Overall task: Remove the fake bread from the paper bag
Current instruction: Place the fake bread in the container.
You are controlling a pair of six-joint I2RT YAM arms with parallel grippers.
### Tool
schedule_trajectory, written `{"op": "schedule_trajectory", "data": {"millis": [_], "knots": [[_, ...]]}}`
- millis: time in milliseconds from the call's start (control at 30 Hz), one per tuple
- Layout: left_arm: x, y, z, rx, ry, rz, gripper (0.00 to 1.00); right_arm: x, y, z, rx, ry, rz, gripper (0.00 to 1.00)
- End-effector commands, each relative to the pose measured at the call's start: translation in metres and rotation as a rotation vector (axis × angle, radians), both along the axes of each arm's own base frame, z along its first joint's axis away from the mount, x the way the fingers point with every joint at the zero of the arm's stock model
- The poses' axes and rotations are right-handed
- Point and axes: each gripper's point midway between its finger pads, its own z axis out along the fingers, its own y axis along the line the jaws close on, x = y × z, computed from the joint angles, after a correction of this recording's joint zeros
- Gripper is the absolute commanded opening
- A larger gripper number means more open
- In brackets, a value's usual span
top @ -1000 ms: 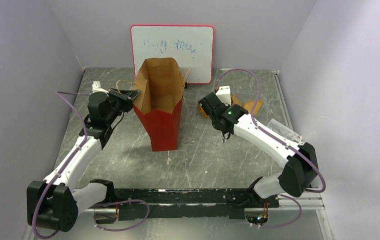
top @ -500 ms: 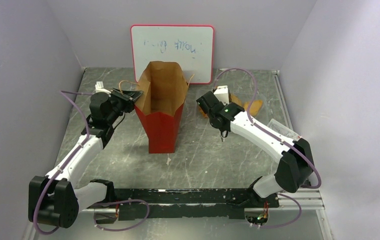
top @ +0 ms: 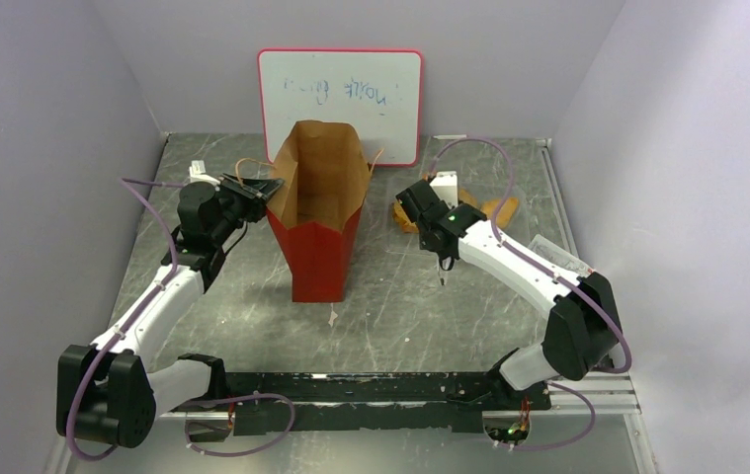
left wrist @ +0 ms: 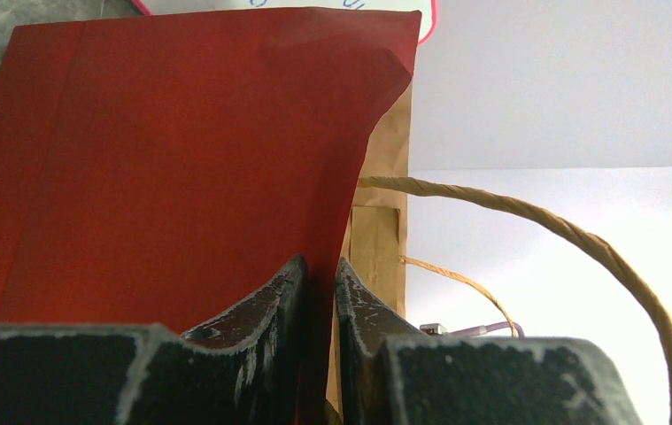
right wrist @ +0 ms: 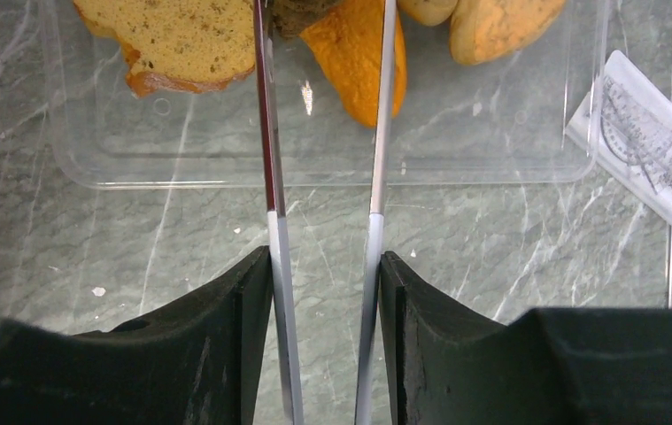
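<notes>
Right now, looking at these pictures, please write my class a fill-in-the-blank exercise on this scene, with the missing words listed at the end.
1. The left gripper has its fingers pinched on the ____ of the paper bag.
2. The outside of the paper bag is ____.
3. The fake bread lies in a clear plastic ____.
4. Behind the paper bag stands a ____ with a red frame.

Missing words: edge; red; tray; whiteboard

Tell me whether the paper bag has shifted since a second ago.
Yes. The paper bag has swung slightly: its top has moved right along the whiteboard and its base has slid left across the table. The left gripper is pinching its rim.
</notes>
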Motion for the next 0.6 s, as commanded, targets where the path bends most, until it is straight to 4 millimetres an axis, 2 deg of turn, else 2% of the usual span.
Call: {"op": "schedule_trajectory", "data": {"millis": [0, 567], "knots": [[-0.001, -0.003, 0.003, -0.011, -0.029, -0.029, 0.13, 0.002, -0.003, 0.007, 0.043, -0.041, -0.02, 0.45], [0.002, -0.002, 0.001, 0.003, -0.027, -0.023, 0.13, -0.002, -0.005, -0.01, 0.096, -0.035, -0.045, 0.48]]}}
